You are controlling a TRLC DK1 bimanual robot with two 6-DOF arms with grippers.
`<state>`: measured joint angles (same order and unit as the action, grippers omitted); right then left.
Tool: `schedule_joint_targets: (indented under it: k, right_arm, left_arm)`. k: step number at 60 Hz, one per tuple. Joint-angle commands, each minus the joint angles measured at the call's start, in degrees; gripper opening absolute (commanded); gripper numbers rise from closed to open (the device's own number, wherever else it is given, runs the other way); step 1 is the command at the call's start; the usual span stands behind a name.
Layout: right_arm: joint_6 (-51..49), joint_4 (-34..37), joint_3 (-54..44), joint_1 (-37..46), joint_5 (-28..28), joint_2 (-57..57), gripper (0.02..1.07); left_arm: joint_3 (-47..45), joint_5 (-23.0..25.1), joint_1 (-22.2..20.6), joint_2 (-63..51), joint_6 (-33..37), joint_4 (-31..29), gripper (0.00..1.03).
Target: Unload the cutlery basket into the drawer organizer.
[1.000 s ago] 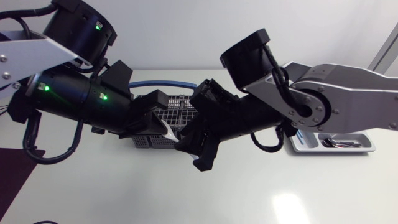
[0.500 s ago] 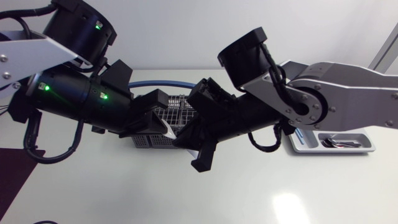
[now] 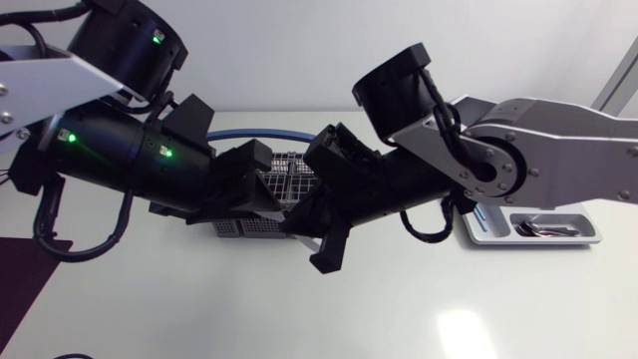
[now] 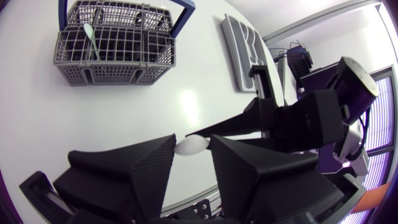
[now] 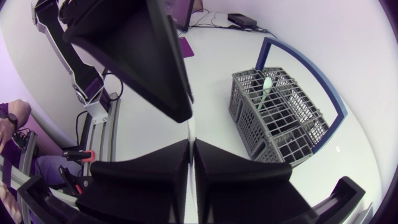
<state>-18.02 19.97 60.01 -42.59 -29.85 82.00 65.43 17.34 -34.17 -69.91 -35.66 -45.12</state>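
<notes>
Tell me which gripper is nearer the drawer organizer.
Right. In the head view the right gripper hangs beside the cutlery basket on the side toward the drawer organizer; the left gripper, jaws on a white utensil, overlaps the basket, farther from it.

Head cam overhead, facing down; wrist cams nearer, angled; all 3 share basket (image 4: 115, 56).

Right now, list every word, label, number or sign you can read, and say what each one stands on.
No text can be read in any view.
Basket: no print shows.
Organizer: no print shows.
Spoon: plain white, no marking.
Left arm: small green lights only, no lettering visible.
</notes>
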Motion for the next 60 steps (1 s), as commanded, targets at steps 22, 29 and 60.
schedule_joint_targets:
  k: [22,29,60]
  right_arm:
    - [-1.2,4.4,-2.7,0.6,-2.0,-3.2,0.07]
    - [-3.3,6.3,-3.6,2.9,-2.4,-4.7,0.07]
    - [-33.5,25.8,-4.9,27.2,-5.0,-7.8,0.07]
  left_arm:
    - [5.6,0.4,9.0,3.1,-1.6,2.2,0.79]
    - [5.3,0.4,12.9,2.4,-0.1,2.8,0.79]
    - [0.9,-1.3,18.2,-8.8,3.6,9.8,0.86]
